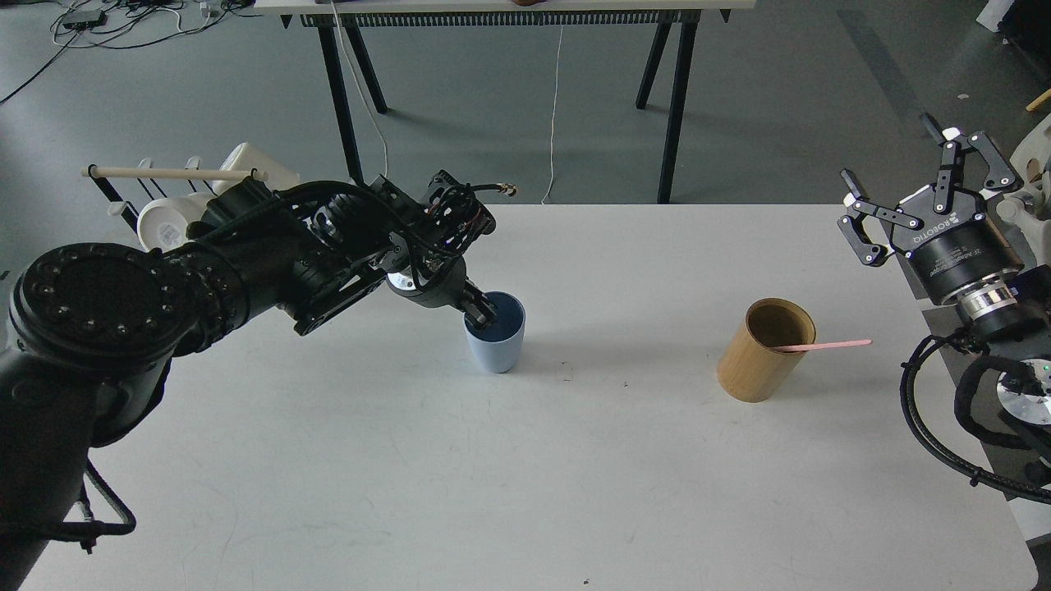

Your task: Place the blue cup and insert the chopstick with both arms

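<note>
A white table (525,460) fills most of the view, its far edge meeting a grey floor where the black legs of another table (669,98) stand. The left arm (246,254) reaches in from the left across the table's far left part, thick and black with cables looped along it. The right arm (977,287) sits at the right edge of the table, well apart from everything on it.

Behind the left arm, off the table's far left corner, a rack (172,174) with a pale wooden rod holds white mugs (164,223).

Right of centre stands a tan wooden cylinder (764,349), upright and open-topped. The blue cup (496,335) stands upright left of centre.

The right gripper (903,176) points up and away, its fingers spread wide with nothing between them. The left gripper (484,310) dips at the cup's near-left rim, one finger seeming to reach inside; whether it clamps the wall I cannot tell.

The chopstick (825,345) leans in the cylinder, its pink end poking out over the right rim.
</note>
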### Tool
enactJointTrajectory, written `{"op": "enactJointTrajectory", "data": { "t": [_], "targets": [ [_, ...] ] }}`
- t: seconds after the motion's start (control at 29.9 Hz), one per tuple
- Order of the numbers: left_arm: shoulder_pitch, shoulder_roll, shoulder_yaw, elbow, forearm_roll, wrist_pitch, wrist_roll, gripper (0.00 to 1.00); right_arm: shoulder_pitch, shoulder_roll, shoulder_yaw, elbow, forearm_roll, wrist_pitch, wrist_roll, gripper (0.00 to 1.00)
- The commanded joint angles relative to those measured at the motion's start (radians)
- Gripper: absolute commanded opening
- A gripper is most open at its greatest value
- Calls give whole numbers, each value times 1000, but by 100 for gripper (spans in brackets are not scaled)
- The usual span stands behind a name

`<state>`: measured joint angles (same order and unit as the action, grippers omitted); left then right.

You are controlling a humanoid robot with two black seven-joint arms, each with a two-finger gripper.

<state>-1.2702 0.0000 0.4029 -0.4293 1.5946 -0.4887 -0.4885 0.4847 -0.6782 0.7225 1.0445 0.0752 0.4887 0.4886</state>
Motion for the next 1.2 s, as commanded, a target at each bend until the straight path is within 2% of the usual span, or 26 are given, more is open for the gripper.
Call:
{"op": "enactJointTrajectory", "data": {
  "t": [0.0,0.17,0.27,0.4,0.6,0.8,0.84,0.97,1.17],
  "targets": [
    [-2,0,-39,3,-39,0,0,52,0,-7,-5,2,-3,0,0,89],
    [-3,69,-154,15,-200,0,0,89,38,-58,-2,-17,-24,0,0,89],
    [-5,142,-235,14,-347,0,0,96,115,-116,-11,-14,-147,-24,0,90],
    [17,248,-364,0,-579,0,0,98,159,-168,-8,17,-458,-237,0,90],
    [179,389,-602,-106,-898,0,0,98,146,-308,-14,215,-880,-537,0,91],
    [362,469,-910,-239,-1084,0,0,98,-7,-354,-44,340,-1266,-936,0,92],
    [386,483,-943,-265,-1085,0,0,98,-33,-371,-52,360,-1320,-977,0,92],
    [443,514,-1013,-361,-1087,0,0,98,-135,-379,-60,373,-1413,-977,0,92],
    [468,499,-1017,-379,-1087,0,0,98,-238,-327,-72,368,-1492,-977,0,91]
  ]
}}
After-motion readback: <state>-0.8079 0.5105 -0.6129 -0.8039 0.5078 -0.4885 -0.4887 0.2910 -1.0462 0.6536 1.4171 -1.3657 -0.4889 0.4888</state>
